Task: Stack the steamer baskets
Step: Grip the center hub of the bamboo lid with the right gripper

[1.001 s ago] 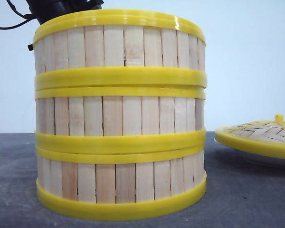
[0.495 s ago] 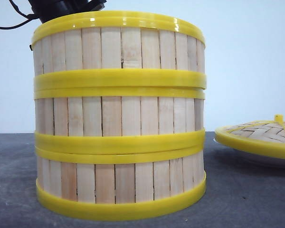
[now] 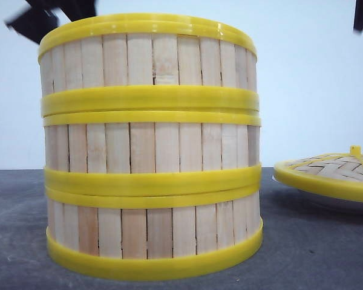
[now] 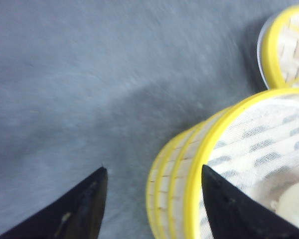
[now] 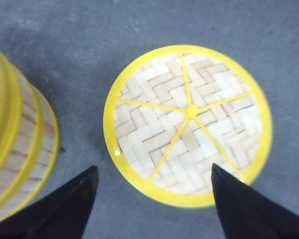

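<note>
- Standing three high on the dark grey worktop (image 3: 314,254), the steamer baskets (image 3: 151,145) fill the middle of the front view, one on top of another, the yellow rims meeting in two double bands.
- Each basket's wall is pale upright wooden slats between thick yellow rims; the top basket sits very slightly off line with the one below, its rim reaching a touch further left.
- To the right of the stack, apart from it, lies the woven domed lid (image 3: 330,172), yellow-rimmed with a small yellow knob, resting on a white plate (image 3: 345,204) whose edge just shows beneath.
- The left claw (image 4: 152,177) is spread wide and grips nothing. One dark finger (image 4: 84,209) is over bare worktop, the other over the open top of the stack, whose upper rim passes between them in the left wrist view. That view is blurred, so I cannot tell whether a finger touches the rim.
- Inside the top basket a pale mesh liner (image 4: 269,144) shows.
- The right claw (image 5: 152,174) is also spread wide and empty, held above the lid, whose near rim lies between its fingers; the stack's side is at the edge of that view.
- In the front view only dark blurred shapes at the top corners show the arms, above the stack's height.
</note>
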Action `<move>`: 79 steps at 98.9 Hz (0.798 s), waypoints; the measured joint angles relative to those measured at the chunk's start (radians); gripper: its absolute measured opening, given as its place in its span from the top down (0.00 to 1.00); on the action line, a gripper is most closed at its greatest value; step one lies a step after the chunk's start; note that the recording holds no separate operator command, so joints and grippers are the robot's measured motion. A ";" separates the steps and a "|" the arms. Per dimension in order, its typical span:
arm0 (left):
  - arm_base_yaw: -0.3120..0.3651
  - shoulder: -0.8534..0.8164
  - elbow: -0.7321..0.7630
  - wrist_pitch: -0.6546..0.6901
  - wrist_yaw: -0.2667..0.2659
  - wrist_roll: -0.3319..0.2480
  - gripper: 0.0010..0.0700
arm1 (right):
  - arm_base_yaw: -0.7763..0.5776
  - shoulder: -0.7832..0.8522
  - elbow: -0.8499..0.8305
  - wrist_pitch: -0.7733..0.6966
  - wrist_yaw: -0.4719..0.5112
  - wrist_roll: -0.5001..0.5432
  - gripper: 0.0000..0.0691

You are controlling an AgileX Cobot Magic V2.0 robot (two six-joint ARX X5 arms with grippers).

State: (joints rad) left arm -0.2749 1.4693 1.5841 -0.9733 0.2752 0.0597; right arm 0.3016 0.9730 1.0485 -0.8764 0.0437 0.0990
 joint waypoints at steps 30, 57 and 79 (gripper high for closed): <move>0.141 -0.172 -0.043 -0.045 -0.001 0.008 0.50 | -0.166 0.142 -0.111 0.268 -0.122 -0.022 0.36; 0.173 -0.309 -0.241 0.016 -0.016 0.003 0.50 | -0.167 0.333 -0.111 0.360 -0.120 -0.029 0.36; 0.174 -0.431 -0.461 0.105 -0.093 -0.013 0.50 | -0.167 0.441 -0.111 0.440 -0.119 -0.035 0.51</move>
State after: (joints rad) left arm -0.1013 1.0386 1.1233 -0.8688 0.1822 0.0471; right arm 0.1345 1.4136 0.9379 -0.4366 -0.0750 0.0643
